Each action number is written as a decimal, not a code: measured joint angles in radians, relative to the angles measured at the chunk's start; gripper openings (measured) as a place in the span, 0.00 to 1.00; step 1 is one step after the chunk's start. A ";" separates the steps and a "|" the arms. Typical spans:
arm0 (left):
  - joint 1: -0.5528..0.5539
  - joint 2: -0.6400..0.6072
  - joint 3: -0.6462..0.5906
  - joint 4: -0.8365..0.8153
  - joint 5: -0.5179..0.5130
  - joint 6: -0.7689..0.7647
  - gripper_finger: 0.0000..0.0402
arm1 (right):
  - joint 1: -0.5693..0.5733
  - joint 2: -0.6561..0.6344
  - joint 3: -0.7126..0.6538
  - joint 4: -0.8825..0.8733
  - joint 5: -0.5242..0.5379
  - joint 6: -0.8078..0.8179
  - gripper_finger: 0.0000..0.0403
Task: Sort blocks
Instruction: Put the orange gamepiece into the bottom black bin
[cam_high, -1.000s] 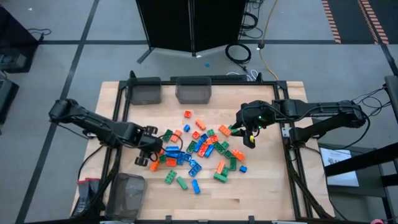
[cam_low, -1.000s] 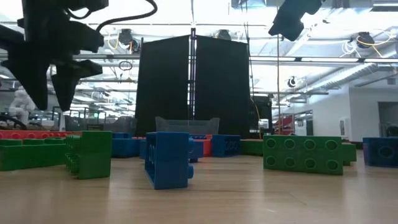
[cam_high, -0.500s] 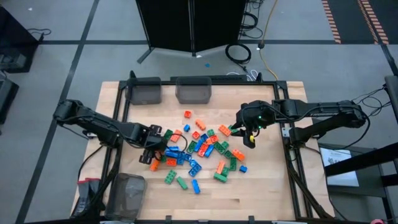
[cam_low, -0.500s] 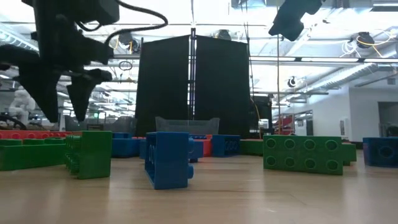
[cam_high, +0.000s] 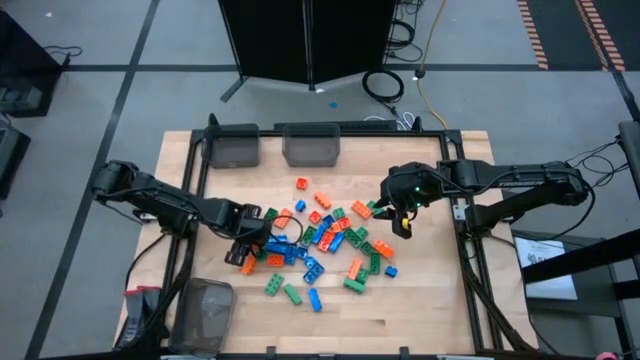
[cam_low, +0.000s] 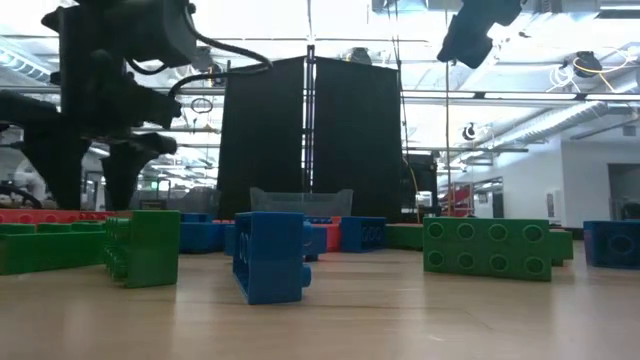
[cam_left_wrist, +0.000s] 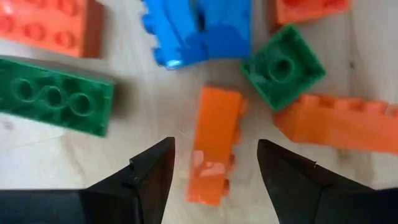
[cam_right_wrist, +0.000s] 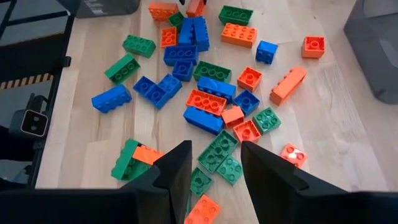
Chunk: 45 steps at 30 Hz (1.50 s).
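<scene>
Blocks (cam_high: 320, 240) lie in a loose heap mid-table, in front of the two grey bins (cam_high: 270, 146) at the far edge; a third bin (cam_high: 205, 305) sits at the near-left corner.

L gripper (cam_high: 250, 252) is low over the heap's left edge, fingers apart – straddling an orange block (cam_left_wrist: 214, 152) lying on the wood, not clamped on it. Just beside that block: a green one (cam_left_wrist: 53, 96), a blue one (cam_left_wrist: 199, 31).

R gripper (cam_high: 402, 222) hovers above the heap's right side – fingers apart, nothing between them. Orange, green and blue blocks spread beneath it.
</scene>
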 joint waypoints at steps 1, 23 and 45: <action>0.004 0.000 0.000 -0.001 -0.017 -0.002 0.57 | 0.000 0.000 0.000 -0.002 0.002 0.000 0.33; 0.054 -0.009 0.009 0.005 0.035 -0.040 0.09 | 0.000 0.000 0.000 -0.004 0.002 0.026 0.33; 0.074 -0.180 0.143 -0.173 -0.160 -0.403 0.00 | 0.000 0.000 0.000 0.000 0.006 0.026 0.33</action>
